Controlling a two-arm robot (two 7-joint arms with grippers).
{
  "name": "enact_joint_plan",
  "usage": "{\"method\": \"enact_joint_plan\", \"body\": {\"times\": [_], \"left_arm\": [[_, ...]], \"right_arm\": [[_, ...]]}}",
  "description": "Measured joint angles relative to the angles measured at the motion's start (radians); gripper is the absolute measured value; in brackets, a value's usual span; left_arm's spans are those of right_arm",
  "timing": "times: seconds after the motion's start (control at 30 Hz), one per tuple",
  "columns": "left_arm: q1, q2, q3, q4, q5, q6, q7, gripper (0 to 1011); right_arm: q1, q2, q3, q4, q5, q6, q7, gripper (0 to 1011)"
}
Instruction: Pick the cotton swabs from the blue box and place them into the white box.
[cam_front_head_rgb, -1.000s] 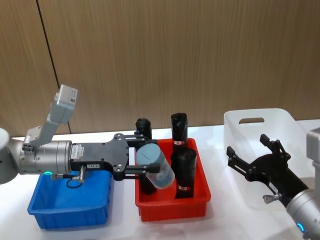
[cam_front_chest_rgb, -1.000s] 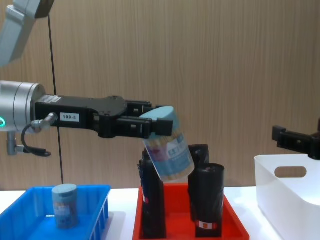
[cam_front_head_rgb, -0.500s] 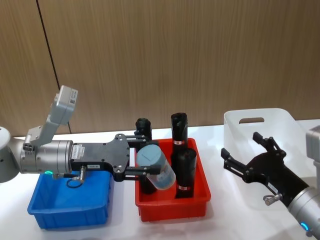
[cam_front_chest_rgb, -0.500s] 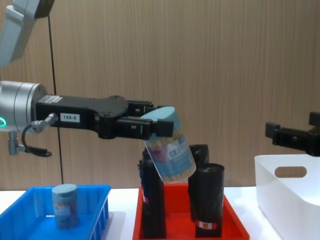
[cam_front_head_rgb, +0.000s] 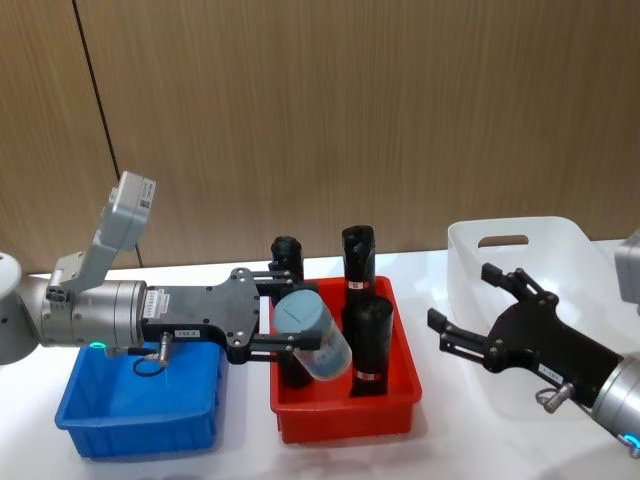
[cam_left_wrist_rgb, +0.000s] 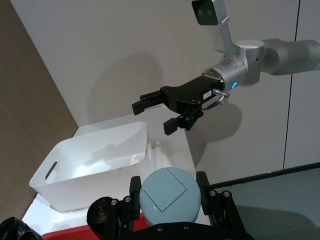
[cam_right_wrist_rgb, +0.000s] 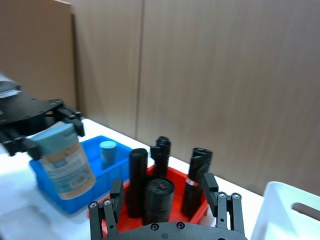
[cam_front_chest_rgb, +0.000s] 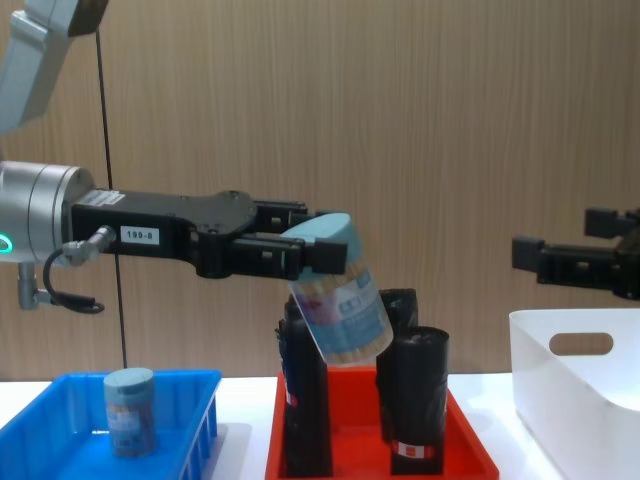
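One cotton swabs jar tilts, clamped in the left gripper.

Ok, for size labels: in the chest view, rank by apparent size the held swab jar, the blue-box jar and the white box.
1. white box, though cropped at the edge
2. held jar, in the left gripper; possibly nearer the camera
3. blue-box jar

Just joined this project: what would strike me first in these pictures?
The left gripper clamps a clear, pale-blue-lidded cotton swab jar, tilted in mid-air above the red plastic tray of black rolls. The right gripper hangs open near the white plastic bin, and a second jar stands in the blue slotted basket.
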Motion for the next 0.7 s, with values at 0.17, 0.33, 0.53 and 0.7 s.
{"method": "enact_joint_plan", "body": {"times": [0.17,0.33,0.53,0.7], "left_arm": [[0.000,-0.001,0.000,0.001,0.000,-0.001,-0.001,670],[-0.001,-0.001,0.000,0.001,0.000,-0.002,-0.002,670],[-0.001,-0.001,0.000,0.002,0.000,-0.003,-0.003,670],[-0.002,-0.001,0.000,0.002,0.000,-0.003,-0.003,670]], "right_arm": [[0.023,0.021,0.007,-0.001,0.019,0.035,0.084,1002],[0.048,0.033,0.008,0.000,0.030,0.073,0.161,1002],[0.083,0.037,-0.001,0.008,0.030,0.119,0.242,1001],[0.115,0.028,-0.019,0.024,0.014,0.156,0.295,1002]]}}
